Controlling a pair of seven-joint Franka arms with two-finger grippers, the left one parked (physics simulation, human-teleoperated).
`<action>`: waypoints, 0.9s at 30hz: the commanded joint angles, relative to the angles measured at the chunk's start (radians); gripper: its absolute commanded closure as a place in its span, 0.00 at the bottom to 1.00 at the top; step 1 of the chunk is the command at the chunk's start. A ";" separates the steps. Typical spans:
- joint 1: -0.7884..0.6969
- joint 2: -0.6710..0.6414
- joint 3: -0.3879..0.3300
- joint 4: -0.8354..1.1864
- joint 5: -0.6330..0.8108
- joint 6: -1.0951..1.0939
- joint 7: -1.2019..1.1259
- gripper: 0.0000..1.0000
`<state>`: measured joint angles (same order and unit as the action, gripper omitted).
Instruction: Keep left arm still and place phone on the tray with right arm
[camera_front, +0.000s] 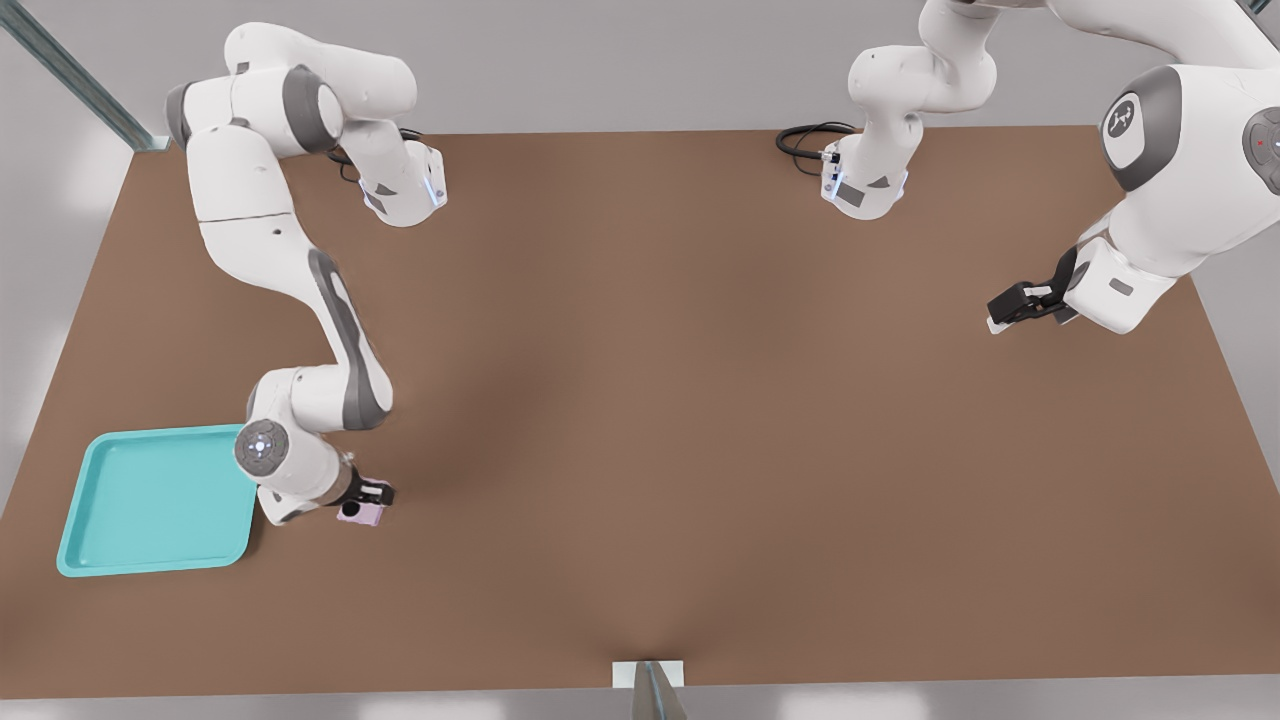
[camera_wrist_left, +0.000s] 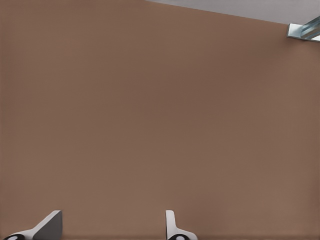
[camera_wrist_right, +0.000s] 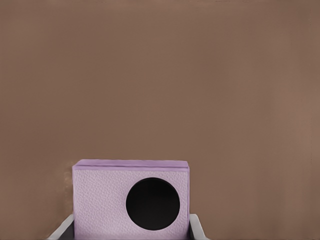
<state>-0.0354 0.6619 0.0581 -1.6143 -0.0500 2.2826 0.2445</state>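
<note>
Though your gripper hides most of the phone, its jaws clamp that lilac, grainy slab beside the smooth turquoise tray.

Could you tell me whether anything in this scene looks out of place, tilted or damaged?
Nothing stands out. The small pale lilac phone sits squarely between the fingers of the right arm's black gripper, just off the front view's right edge of the shallow turquoise tray. The tray lies flat on the brown table, with no visible damage.
</note>
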 joint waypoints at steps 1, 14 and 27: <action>-0.072 -0.002 0.000 0.001 -0.016 -0.008 -0.383 0.18; -0.429 0.108 0.000 0.025 -0.010 0.156 -0.826 0.03; -0.196 -0.396 0.328 0.199 -0.105 -0.580 -0.035 0.00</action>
<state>-0.2153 0.3062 0.3663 -1.4129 -0.1417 1.9621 -0.1298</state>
